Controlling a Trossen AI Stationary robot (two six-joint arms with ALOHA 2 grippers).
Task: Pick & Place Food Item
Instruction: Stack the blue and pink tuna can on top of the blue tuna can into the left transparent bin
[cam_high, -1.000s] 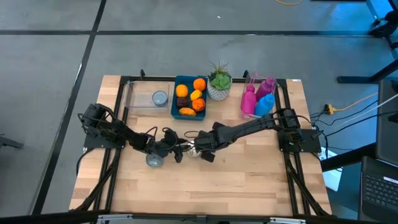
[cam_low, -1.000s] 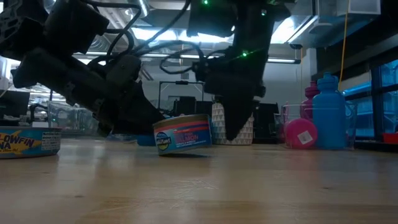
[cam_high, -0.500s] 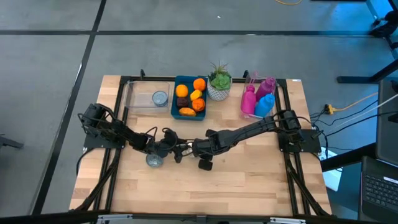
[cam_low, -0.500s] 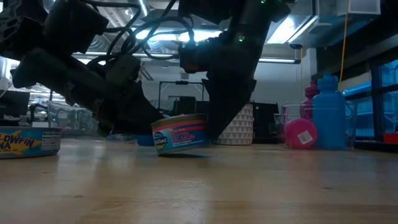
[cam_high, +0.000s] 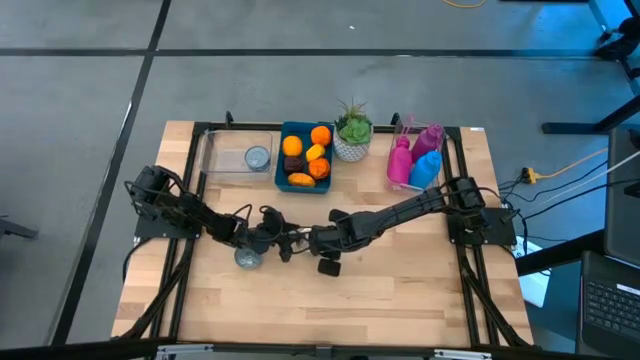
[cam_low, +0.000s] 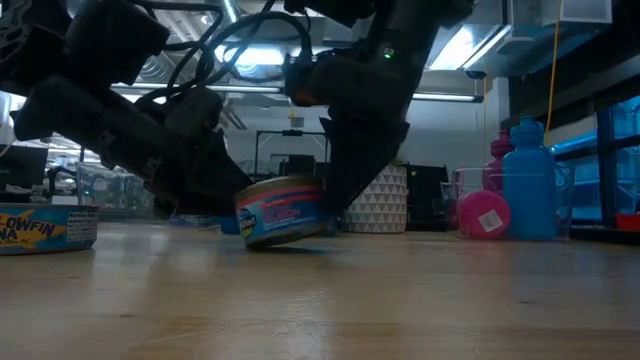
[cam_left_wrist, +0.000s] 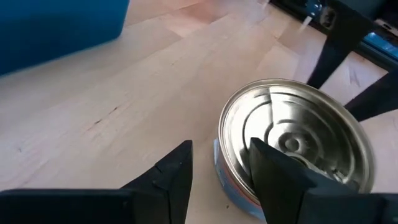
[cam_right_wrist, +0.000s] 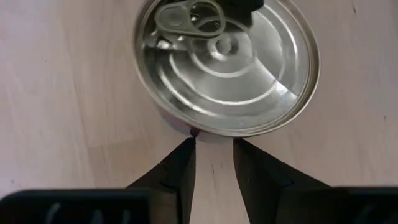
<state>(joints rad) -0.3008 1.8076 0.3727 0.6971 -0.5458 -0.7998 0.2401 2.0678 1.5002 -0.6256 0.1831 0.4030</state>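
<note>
Both arms are crowding the salmon can (cam_low: 283, 211) mid-table, near the table's (cam_high: 400, 290) centre. It's sitting tilted, one edge lifted. Right gripper (cam_right_wrist: 211, 163) is nosing its rim, fingers nearly closed, holding nothing. Left gripper (cam_left_wrist: 219, 163) is straddling the rim, narrowly parted, one finger over the lid, no firm hold visible. Best bet: one arm backs off, reopen wide, square up before squeezing. Second can (cam_low: 45, 228) is sitting off to the side.

We see a short round salmon can (cam_low: 282, 210) near the middle of the wooden table, tipped up on one edge, its blue and red label facing us in the low view; its silver top (cam_right_wrist: 227, 62) carries concentric rings and a pull tab (cam_right_wrist: 189, 14)
</note>
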